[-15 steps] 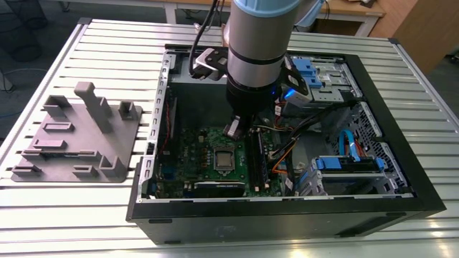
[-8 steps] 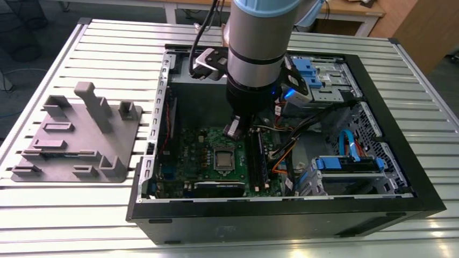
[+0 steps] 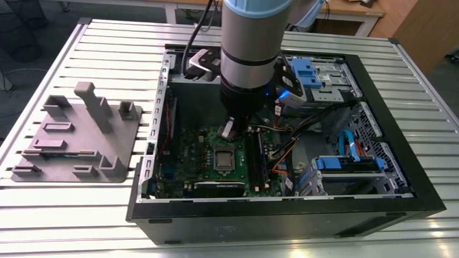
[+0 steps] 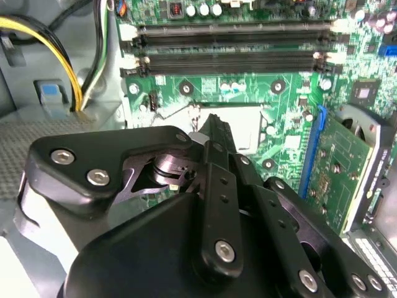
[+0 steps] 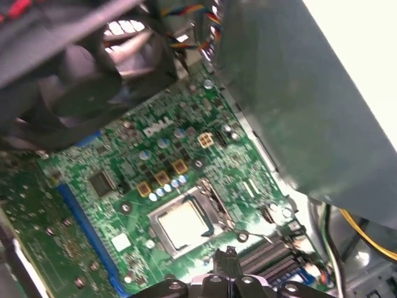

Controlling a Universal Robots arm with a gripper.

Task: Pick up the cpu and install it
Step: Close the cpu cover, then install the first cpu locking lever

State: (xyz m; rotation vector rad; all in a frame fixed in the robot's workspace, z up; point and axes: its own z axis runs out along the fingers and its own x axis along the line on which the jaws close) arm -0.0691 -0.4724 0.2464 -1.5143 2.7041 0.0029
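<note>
Small square silver-grey cpu (image 5: 185, 221) sits in green motherboard (image 5: 130, 186) socket, frame centre; black end effector (image 3: 228, 130) above it, shut and empty.

A slatted metal table (image 3: 86, 48) carries a grey plastic tray (image 3: 79, 140) beside an open computer case (image 3: 287, 209).

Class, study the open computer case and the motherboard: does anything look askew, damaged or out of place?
Nothing stands out. The cpu lies flat and square in its socket on the motherboard, and the gripper hangs just above it inside the case.
</note>
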